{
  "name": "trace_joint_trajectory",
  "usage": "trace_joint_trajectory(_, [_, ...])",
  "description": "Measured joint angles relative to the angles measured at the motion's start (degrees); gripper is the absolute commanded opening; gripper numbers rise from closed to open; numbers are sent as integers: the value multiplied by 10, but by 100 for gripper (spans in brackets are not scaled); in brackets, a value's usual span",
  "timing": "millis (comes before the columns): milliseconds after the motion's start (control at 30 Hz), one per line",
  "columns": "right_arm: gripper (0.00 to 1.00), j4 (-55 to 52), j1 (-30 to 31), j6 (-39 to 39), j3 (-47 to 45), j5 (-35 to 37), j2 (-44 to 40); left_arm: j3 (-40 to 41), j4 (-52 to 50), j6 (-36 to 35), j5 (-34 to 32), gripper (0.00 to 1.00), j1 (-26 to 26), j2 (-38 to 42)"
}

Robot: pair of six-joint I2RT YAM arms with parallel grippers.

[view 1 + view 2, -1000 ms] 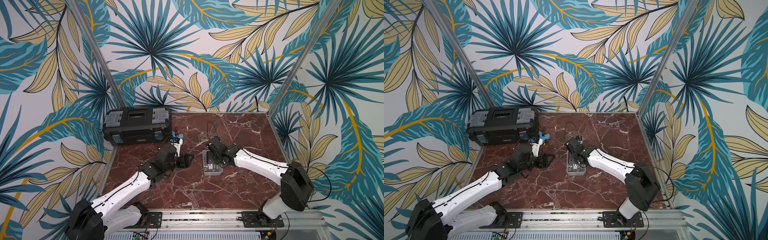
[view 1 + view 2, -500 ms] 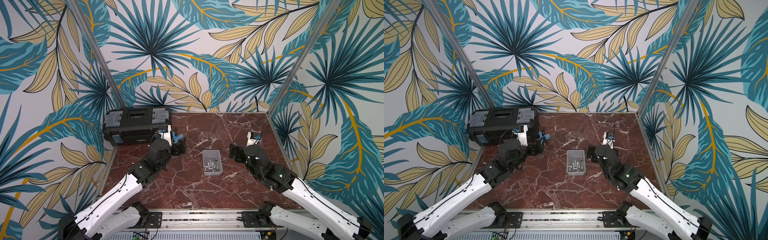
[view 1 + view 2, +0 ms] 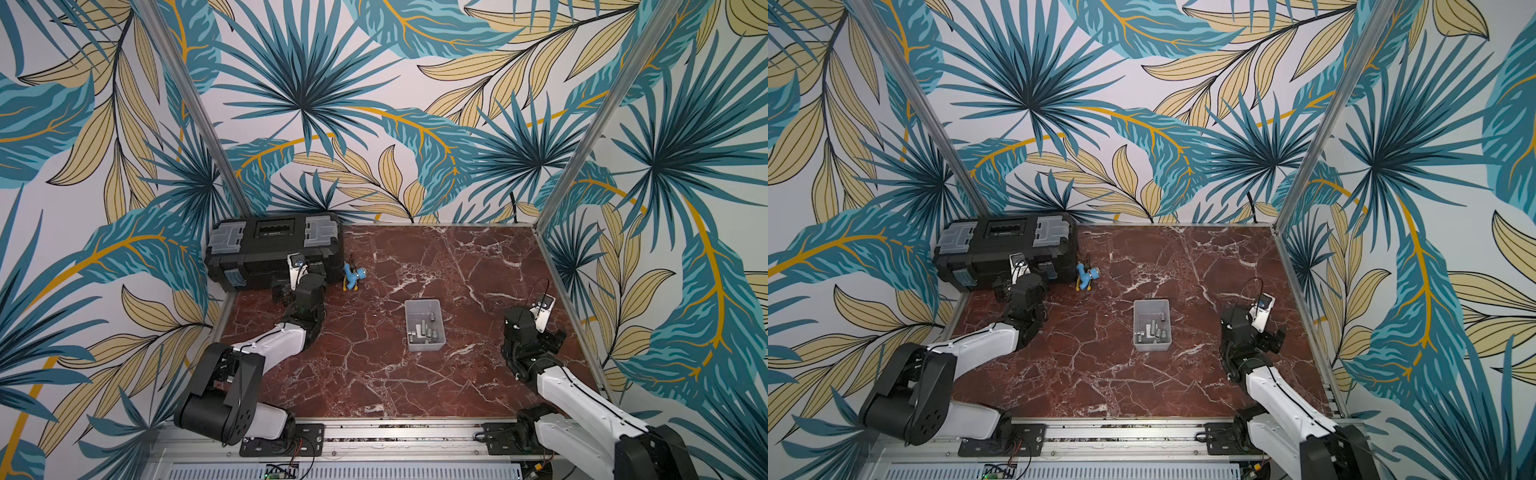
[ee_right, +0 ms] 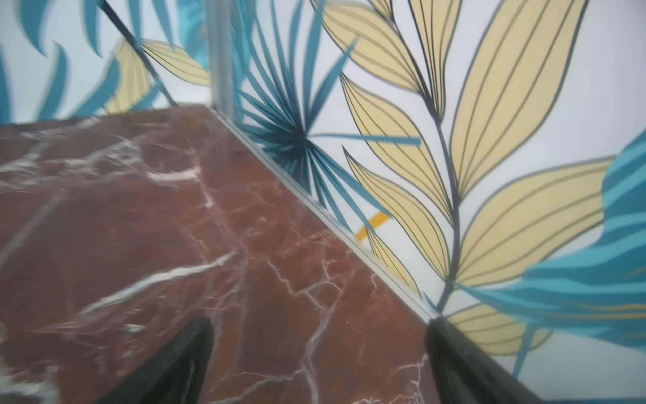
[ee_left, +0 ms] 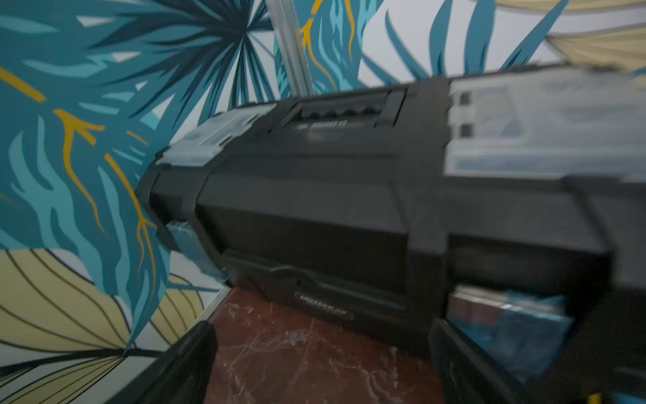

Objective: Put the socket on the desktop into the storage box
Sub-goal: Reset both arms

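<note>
- Black toolbox: upper left of the worktop in both top views, against the wall.
- Left pincer: just beside the toolbox's front, fingers wide apart, gripping nothing.
- Blue toy figure: just right of the toolbox.
- Storage box: middle of the frame, well apart from both arms; the sockets lie inside it.
- Right pincer: right of the frame near the side rail, fingers wide apart over bare marble.
</note>
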State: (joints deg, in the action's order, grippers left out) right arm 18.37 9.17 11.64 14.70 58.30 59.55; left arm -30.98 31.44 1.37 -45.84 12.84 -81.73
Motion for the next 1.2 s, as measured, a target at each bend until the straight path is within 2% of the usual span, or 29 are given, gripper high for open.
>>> trace_joint_trajectory(100, [99, 126, -50, -10, -19, -83, 62, 5, -2, -7, 40, 100, -27, 10])
trace_joint_trajectory(267, [100, 166, -103, -47, 58, -265, 148, -16, -19, -7, 101, 100, -38, 6])
trace_joint_trajectory(367, [100, 197, -139, -51, 62, -350, 136, 11, 34, -5, 110, 100, -38, -24])
trace_joint_trajectory(500, [100, 268, -146, -42, 5, -439, 107, 20, 31, -10, 154, 100, -45, -51])
trace_joint_trajectory(567, [99, 321, -144, -32, -12, -460, 143, 32, 62, -15, 186, 100, -50, -48])
trace_joint_trajectory(633, [100, 397, -141, -37, -10, -481, 221, 62, 129, -22, 205, 100, -52, -55])
trace_joint_trajectory(700, [100, 388, -129, -42, 5, -501, 276, 80, 150, -26, 225, 100, -54, -68])
trace_joint_trajectory(867, [99, 351, -102, -60, 65, -513, 275, 82, 168, -25, 258, 100, -67, -67])
trace_joint_trajectory(1200, [100, 338, -99, -72, 71, -515, 273, 82, 170, -26, 271, 100, -67, -64])
